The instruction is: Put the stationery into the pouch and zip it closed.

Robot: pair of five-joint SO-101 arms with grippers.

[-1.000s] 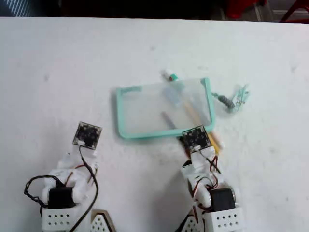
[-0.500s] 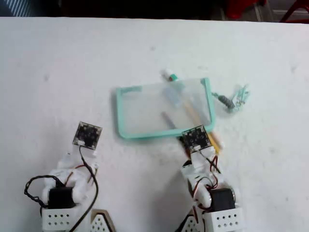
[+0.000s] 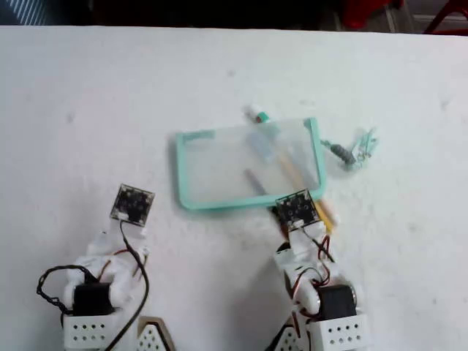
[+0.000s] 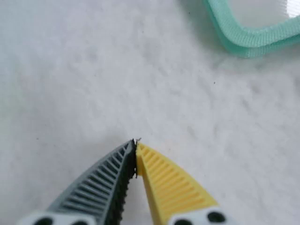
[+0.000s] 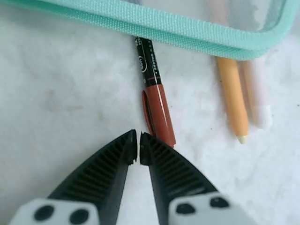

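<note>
White table [image 3: 73, 88], nothing moved in the last second. Left gripper [image 4: 136, 144] sat fingers together, empty, left of pouch [image 3: 178, 172]. Right gripper [image 5: 139, 139] was also closed and empty at pouch's near edge, just beside red pen [image 5: 157, 110] and orange pencil [image 5: 232, 101] poking out. Likely no progress, stationery not fully in

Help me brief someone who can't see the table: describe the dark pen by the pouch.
On the white table lies a clear pouch with a teal border. Three sticks poke out past its edge nearest the arms; the pen lies just ahead of the right gripper. It alone has a black barrel and brownish-red cap, unlike the orange pencil and pale stick beside it.
</note>
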